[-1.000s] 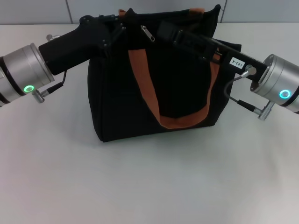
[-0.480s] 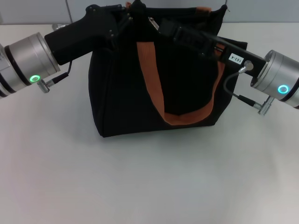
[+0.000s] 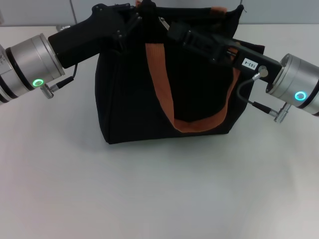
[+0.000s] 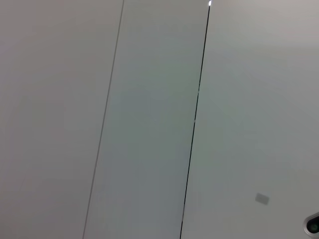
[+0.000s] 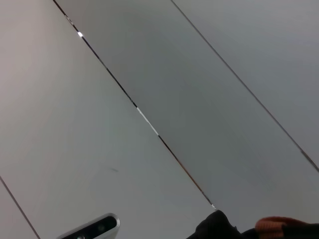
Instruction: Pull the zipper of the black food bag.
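The bag (image 3: 169,89) is seen upper centre of the head view. Its top left corner is met by the left gripper (image 3: 142,11), apparently as an anchor; the zipper (image 3: 162,22) is approached by the right gripper (image 3: 172,31). The left grips the bag; the right is still open.

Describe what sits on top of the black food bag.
Both grippers, left and right, meet on the black food bag top beside the zipper. Inside is hidden.

Even, bright overhead light. The black food bag (image 3: 164,84) throws a soft shadow on the white table (image 3: 149,194). Its fabric swallows detail.
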Robot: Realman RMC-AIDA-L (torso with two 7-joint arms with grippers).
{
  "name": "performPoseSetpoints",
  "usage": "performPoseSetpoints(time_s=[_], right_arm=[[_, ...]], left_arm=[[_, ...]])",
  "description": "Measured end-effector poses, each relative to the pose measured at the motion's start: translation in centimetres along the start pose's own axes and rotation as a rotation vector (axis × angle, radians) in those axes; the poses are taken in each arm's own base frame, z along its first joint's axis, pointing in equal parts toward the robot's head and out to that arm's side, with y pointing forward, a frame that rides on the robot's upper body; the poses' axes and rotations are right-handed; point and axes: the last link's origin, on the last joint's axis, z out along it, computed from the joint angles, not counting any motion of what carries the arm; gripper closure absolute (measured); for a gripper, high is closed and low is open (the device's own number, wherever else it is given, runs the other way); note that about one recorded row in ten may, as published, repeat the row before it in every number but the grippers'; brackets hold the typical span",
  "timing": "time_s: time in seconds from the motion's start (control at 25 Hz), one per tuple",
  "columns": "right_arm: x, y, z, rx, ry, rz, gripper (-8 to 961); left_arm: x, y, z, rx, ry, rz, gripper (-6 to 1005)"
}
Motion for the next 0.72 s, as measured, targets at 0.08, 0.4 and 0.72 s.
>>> performPoseSetpoints(time_s=[0.08,0.4,0.72], right_arm=[[-0.07,0.03,0.17,-0.004,0.001,0.003,251],[0.25,-0.04,0.3,0.007,-0.015,0.1,506],[0.32,-0.22,1.14,0.016,0.02,0.208,529]], left_arm=[[0.03,0.06,0.02,-0.005,0.001,0.0,979],[0.13,0.33,0.05,-0.023,0.009,0.002,979],[-0.1,0.67,0.02,-0.037,0.014,-0.004,980]])
